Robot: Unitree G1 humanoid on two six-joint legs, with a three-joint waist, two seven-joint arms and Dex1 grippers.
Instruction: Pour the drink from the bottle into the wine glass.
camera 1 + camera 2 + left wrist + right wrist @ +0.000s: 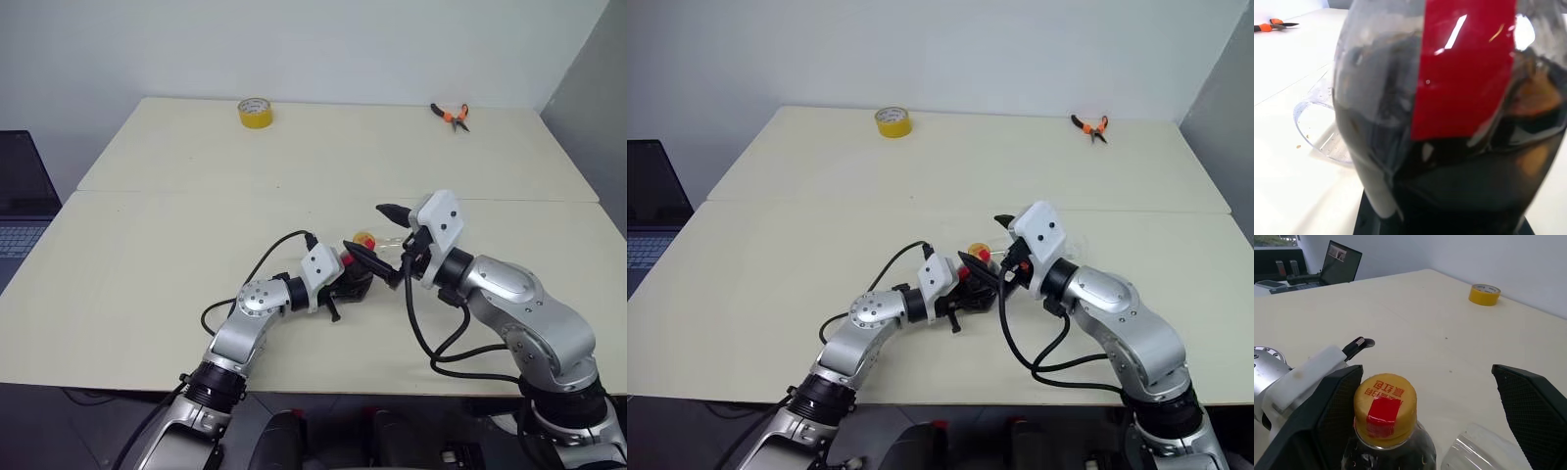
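A laptop [22,196] sits at the far left edge, off the cream table [147,264]. Near the table's front centre, the left gripper [345,284] is clamped tight around the bottle [1386,435], whose dark drink [1459,186] fills the body below the red label [1462,68]; the yellow cap [1385,404] is still on. Just beside it lies the wine glass [1317,129]. The right gripper [377,235] hovers with its 2 fingers spread wide either side of the cap, holding nothing. A yellow tape roll [255,113] and orange pliers [452,116] rest at the far edge.

Two head views, two wrist close-ups

Both eyes look down over the table [147,245]; each wrist camera sits close against the bottle [1385,431], sharing it with them.
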